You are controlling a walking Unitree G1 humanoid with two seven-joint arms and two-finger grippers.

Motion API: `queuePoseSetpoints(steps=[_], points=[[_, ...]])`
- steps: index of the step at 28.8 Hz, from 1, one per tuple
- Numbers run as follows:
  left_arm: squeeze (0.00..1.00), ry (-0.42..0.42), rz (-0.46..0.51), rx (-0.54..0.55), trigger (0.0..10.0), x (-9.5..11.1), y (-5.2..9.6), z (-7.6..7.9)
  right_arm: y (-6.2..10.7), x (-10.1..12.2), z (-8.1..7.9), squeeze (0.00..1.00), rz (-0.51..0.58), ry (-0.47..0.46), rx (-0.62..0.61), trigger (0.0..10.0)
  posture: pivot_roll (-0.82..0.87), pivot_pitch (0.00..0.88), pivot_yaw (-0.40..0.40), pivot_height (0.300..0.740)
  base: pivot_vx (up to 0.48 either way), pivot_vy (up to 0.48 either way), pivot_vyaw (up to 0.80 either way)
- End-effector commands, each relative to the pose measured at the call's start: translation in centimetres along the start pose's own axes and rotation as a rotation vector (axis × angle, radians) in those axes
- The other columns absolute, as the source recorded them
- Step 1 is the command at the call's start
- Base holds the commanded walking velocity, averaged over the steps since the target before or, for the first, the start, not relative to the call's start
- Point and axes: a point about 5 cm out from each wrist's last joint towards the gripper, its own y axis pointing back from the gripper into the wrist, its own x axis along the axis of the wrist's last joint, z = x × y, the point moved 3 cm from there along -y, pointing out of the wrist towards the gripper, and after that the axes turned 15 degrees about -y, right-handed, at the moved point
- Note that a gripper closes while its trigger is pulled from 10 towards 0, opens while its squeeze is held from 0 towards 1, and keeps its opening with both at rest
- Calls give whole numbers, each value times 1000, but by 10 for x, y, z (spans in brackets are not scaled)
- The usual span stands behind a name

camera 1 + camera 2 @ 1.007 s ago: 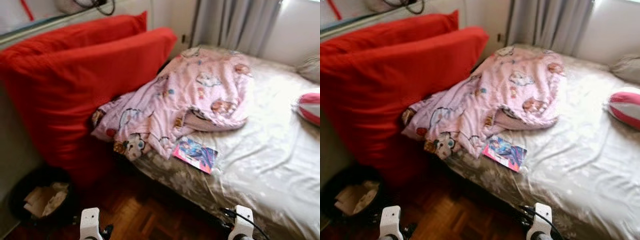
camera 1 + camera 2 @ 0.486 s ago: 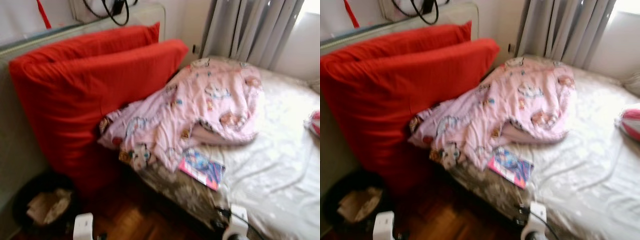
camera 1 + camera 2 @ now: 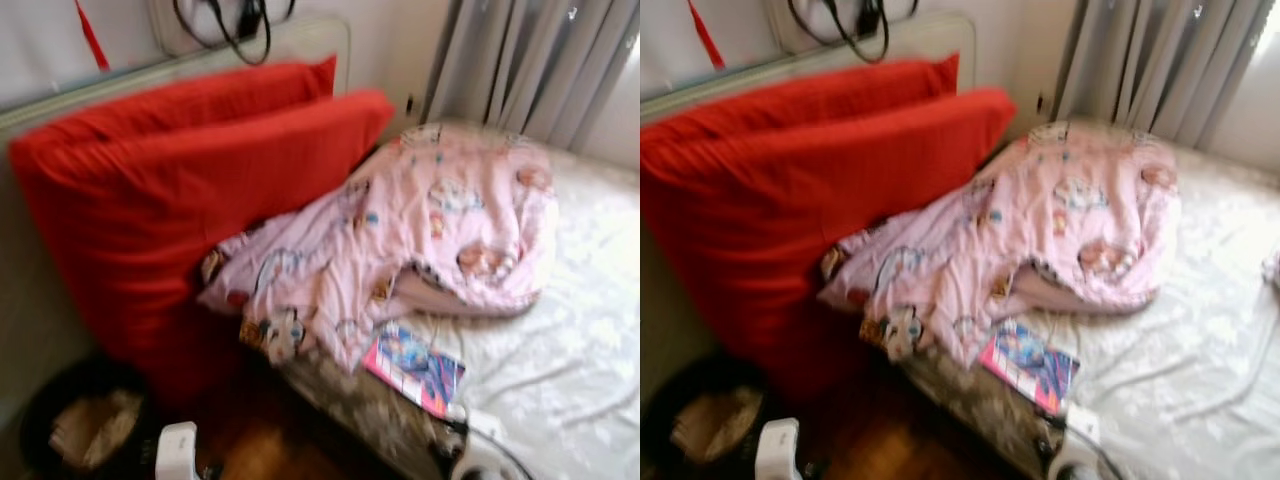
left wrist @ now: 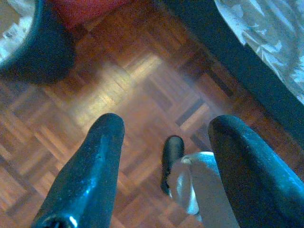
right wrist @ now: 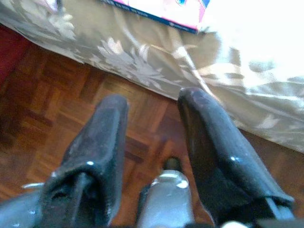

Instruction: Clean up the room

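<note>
Bed (image 3: pixel 560 380) takes up the right of the scene, its pale sheet bare over much of its surface; its near edge drops in a floral valance to a parquet floor (image 4: pixel 128 90). Blanket (image 3: pixel 400 240), pink with cartoon print, lies crumpled across the head end of the bed and spills over the bed's near edge. Magazine (image 3: pixel 415 367), pink and blue, lies flat on the sheet at the bed's near edge, just beside the blanket's lower fold. Two large red cushions (image 3: pixel 180 210) stand upright against a pale headboard (image 3: pixel 300 40) at the head end of the bed, touching the blanket. Dark bin (image 3: pixel 75 425) holding crumpled paper sits on the floor beside the cushions, away from the bed. Grey curtains (image 3: pixel 530 65) hang behind the bed's far side.

Open floor is limited to the strip between the bin and the bed's near edge. Left gripper (image 4: pixel 166 166) hangs over that strip, fingers apart, holding nothing. Right gripper (image 5: pixel 154 142) hangs beside the bed's valance below the magazine, fingers apart, empty.
</note>
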Motion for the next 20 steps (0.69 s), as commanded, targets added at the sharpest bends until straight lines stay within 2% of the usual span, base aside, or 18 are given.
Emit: queuePoseSetpoints(steps=[1, 4, 15, 20], points=[[0, -1, 9, -12, 10000, 3, -1, 4, 2, 2, 12, 0, 5, -26, -47, 10000, 93, 0, 3, 740, 307, 0, 0], [0, 4, 9, -17, 10000, 2, -1, 4, 2, 2, 12, 0, 9, -27, -44, 10000, 91, 0, 5, 740, 87, 0, -750], [0, 85, 50, -15, 10000, 6, 0, 5, 2, 10, 7, 0, 63, -1, -3, 10000, 93, 0, 3, 740, 0, 0, 0], [0, 111, 82, -10, 10000, 10, 0, 5, 4, 22, 5, 0, 160, 18, 14, 10000, 94, 0, 1, 740, 0, 0, 0]])
